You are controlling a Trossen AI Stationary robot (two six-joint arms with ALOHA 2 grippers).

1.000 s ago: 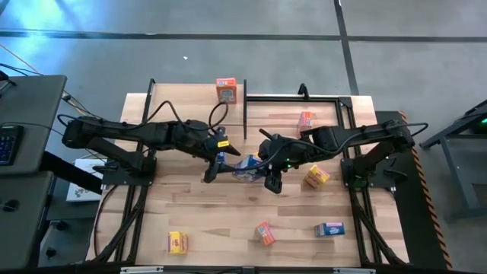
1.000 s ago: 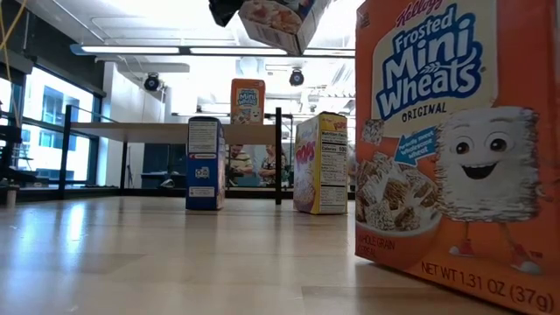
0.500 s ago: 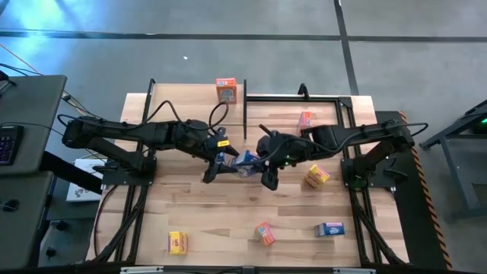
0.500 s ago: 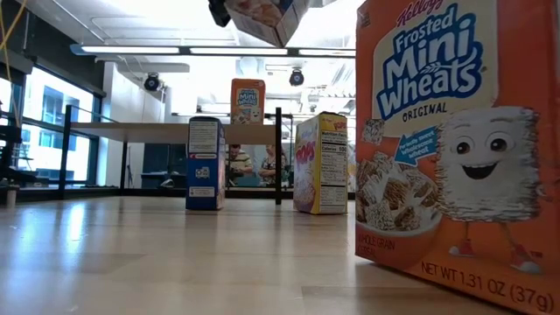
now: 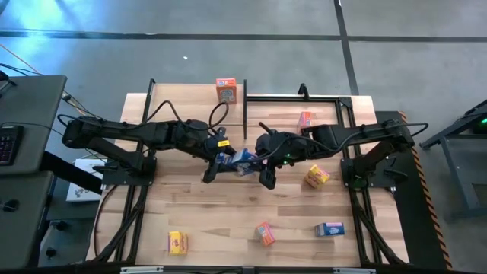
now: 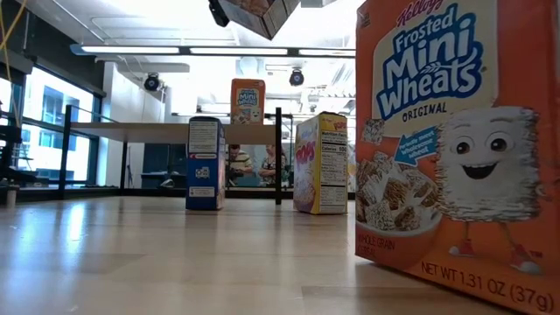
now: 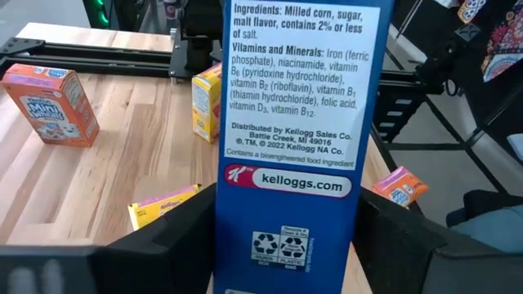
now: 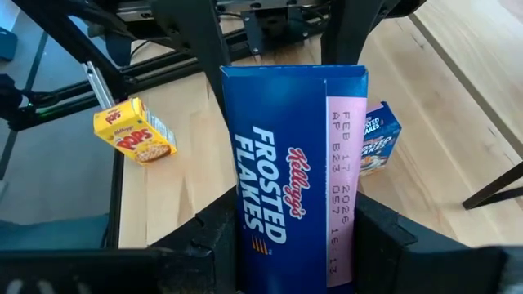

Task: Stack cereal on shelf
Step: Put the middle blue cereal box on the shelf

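A blue Frosted Flakes cereal box (image 5: 243,157) hangs above the middle of the table; only its lower corner (image 6: 258,13) shows in the low view. My left gripper (image 5: 223,158) comes at it from the table's left and my right gripper (image 5: 262,161) from the right, and the right is shut on it while the left is still closing. The shelf (image 5: 179,95) stands at the table's far edge, just left of the middle, on black posts. One orange cereal box (image 5: 226,90) stands upright on it. My left gripper has the box's end nearest the table's left between its two fingers (image 7: 176,241). They are closing on the faces either side of the narrow ingredients panel (image 7: 245,245), coming nearly level from the left. The box is clear of the table. My right gripper pinches the box's other end between its two fingers (image 8: 204,237). They stand either side of the narrow panel with the name and date (image 8: 253,237), slanting down from the table's right. The box is tilted, lifted clear.
Loose boxes lie on the table: orange (image 5: 306,119) and yellow (image 5: 316,176) on the right, blue (image 5: 329,229), orange (image 5: 265,233) and yellow (image 5: 177,242) near the front. An orange Mini Wheats box (image 6: 455,149) stands close in the low view. A black frame (image 5: 304,97) edges the far right.
My right gripper has tipped upward with the blue box. The box has risen, nearly leaving the top of the low view. It has also shifted toward the table's far edge and closer in to my left gripper.
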